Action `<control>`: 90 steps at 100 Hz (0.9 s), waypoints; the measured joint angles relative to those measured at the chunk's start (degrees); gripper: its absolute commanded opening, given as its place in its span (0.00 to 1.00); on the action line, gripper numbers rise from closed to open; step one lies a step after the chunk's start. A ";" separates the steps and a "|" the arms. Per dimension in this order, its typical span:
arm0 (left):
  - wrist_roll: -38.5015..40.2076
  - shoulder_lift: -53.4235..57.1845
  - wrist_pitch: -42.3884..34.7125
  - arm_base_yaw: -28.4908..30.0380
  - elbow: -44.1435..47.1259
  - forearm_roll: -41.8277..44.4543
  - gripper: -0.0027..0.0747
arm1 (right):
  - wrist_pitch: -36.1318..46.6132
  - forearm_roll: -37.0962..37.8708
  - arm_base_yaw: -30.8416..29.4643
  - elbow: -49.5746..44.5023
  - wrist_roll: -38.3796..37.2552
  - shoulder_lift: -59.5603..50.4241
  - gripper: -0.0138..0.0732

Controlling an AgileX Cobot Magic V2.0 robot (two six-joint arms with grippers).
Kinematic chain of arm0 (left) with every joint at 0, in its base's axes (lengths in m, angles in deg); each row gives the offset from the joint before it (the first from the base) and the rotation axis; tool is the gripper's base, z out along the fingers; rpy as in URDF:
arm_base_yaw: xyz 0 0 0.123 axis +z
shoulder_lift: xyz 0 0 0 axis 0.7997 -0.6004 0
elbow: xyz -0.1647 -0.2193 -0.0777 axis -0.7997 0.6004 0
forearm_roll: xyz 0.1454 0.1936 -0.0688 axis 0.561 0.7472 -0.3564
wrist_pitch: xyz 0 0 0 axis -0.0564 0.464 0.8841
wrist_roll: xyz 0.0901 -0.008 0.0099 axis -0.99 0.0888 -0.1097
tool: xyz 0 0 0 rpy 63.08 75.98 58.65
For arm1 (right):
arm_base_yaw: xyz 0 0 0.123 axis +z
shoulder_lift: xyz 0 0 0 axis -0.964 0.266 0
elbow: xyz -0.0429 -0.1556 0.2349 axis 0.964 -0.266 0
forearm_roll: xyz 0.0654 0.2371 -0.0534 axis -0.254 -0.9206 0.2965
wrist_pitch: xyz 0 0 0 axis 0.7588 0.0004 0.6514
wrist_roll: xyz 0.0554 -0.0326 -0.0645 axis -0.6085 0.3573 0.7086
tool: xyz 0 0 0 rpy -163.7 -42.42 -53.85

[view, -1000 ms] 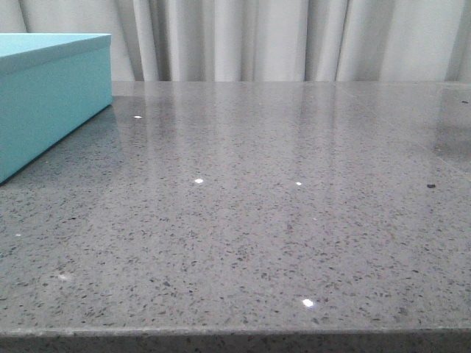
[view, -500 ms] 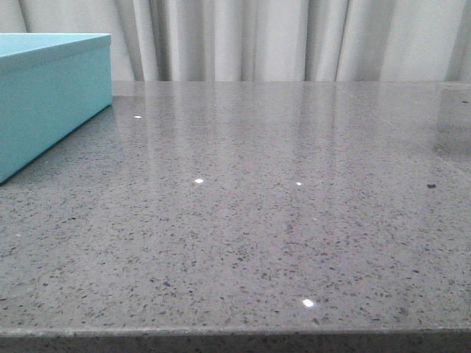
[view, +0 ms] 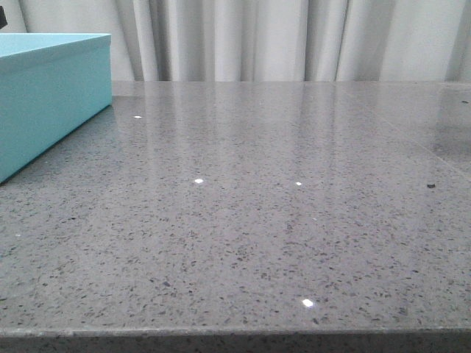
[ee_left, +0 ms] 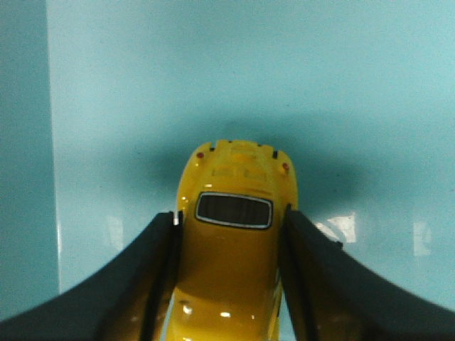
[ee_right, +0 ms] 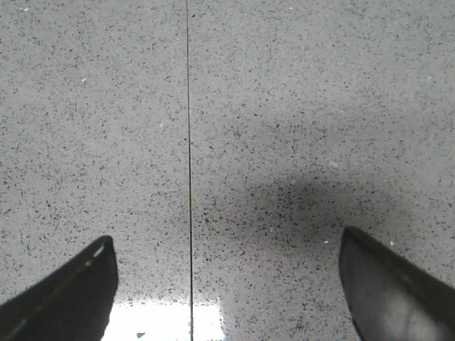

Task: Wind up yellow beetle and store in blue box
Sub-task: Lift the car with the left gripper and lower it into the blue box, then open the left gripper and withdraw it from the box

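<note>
— What did we see of the toy car?

— The yellow beetle (ee_left: 234, 241) sat between the two dark fingers (ee_left: 146, 284) of the left hand (ee_left: 231, 234). Both fingers pressed against its sides, so we counted the left hand as clamped on the car. Its dark window (ee_left: 234, 210) with the pale rim faced up at the wrist camera, and two small red lights showed at the end of the car pointing away from the hand.

— And where was the car compared with the blue box?

— In the left wrist view everything behind the car was light turquoise, with a darker band along one edge and a soft shadow around the car. We took that surface for the blue box (ee_left: 213, 78). Whether the car touched it or hung above it, we could not tell.

— Did the front view show the car?

— No. There we saw the blue box (view: 51, 95) standing on the grey speckled counter (view: 257, 220), with pale curtains (view: 257, 37) behind the counter. Only a small dark part of the left hand appeared in that view, above the box.

— What about the other arm?

— The right hand (ee_right: 227, 284) had its fingers (ee_right: 67, 295) spread wide apart with nothing between them. Under it lay bare counter (ee_right: 284, 106), a thin dark seam (ee_right: 188, 142) crossing the stone near one finger.
</note>
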 measured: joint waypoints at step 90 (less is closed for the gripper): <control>-2.89 20.17 -11.56 0.00 8.31 -5.93 0.30 | 21.54 0.00 0.00 -22.33 1.60 -19.86 0.83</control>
